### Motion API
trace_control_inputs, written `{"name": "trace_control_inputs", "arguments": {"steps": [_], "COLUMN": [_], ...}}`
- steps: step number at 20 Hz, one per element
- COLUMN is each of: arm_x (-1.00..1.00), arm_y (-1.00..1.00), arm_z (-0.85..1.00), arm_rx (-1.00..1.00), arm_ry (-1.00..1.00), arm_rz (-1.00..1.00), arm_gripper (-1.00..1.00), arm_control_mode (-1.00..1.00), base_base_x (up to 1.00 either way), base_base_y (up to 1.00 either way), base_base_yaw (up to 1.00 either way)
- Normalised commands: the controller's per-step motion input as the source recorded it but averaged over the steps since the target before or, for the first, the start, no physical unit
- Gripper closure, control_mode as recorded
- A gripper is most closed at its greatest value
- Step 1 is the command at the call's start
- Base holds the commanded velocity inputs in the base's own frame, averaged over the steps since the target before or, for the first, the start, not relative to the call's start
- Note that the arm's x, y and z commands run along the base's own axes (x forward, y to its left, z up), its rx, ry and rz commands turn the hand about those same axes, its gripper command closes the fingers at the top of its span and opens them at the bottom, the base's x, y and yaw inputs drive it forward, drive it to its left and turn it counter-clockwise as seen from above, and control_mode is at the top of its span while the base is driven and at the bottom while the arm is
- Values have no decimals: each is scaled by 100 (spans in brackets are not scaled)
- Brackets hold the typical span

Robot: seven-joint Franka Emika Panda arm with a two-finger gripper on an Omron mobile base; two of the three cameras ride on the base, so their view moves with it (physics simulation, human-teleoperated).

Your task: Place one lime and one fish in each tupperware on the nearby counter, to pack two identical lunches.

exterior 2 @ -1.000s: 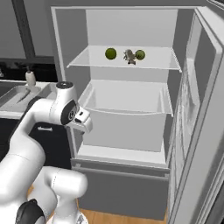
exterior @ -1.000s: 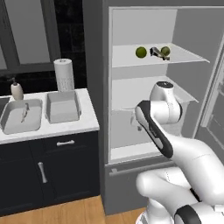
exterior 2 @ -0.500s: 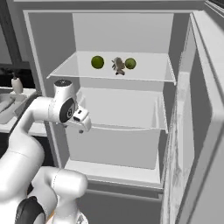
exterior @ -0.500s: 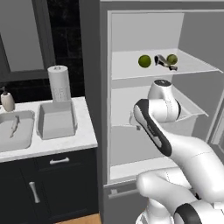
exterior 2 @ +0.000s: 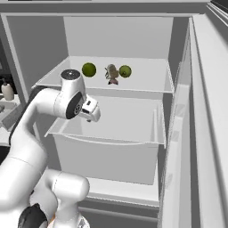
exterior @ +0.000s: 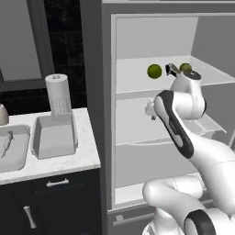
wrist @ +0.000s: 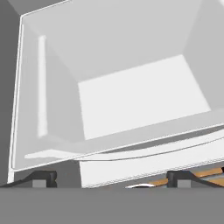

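Note:
Two limes (exterior 2: 89, 69) (exterior 2: 125, 71) lie on the upper shelf of the open fridge, with a small grey-brown fish (exterior 2: 111, 74) between them. From the left, a lime (exterior: 154, 71) and the fish (exterior: 171, 69) show above my arm. On the white counter (exterior: 87, 156) to the left stands a grey tupperware (exterior: 54, 136), empty. A second tupperware (exterior: 18, 158) at the left edge holds a slim grey thing. My gripper (wrist: 111, 178) is open and empty. It hangs in front of the fridge below the shelf, facing down into a white drawer (wrist: 131, 100).
A paper towel roll (exterior: 58, 94) stands behind the tupperware, and a soap bottle (exterior 2: 6, 91) is at the far left. The fridge door (exterior 2: 196, 133) stands open on the right. Black cabinets (exterior: 50, 202) sit under the counter.
The whole picture has shifted: the base has driven closer to the fridge, so the counter has slid left. The arm has begun to rise and reach toward the fridge, gripper still open.

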Motion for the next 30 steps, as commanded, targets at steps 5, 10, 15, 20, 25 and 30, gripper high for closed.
{"name": "trace_control_inputs", "arguments": {"steps": [5,10,15,20,25,30], "arm_x": [-42,-38,13,45,47,71], "arm_y": [-29,-12,5,5,7,15], "arm_z": [100,100,100,71,-17,-15], "arm_rx": [0,-3,-2,-7,-7,-4], "arm_ry": [-51,-33,-1,1,-1,1], "arm_rz": [2,1,2,0,0,0], "arm_gripper": [-100,-100,-100,-100,-100,-100], "arm_control_mode": [-100,-100,-100,-100,-100,-100], "base_base_x": [0,0,0,0,0,0], "base_base_y": [0,0,0,0,0,0], "base_base_yaw": [0,0,0,0,0,0]}}
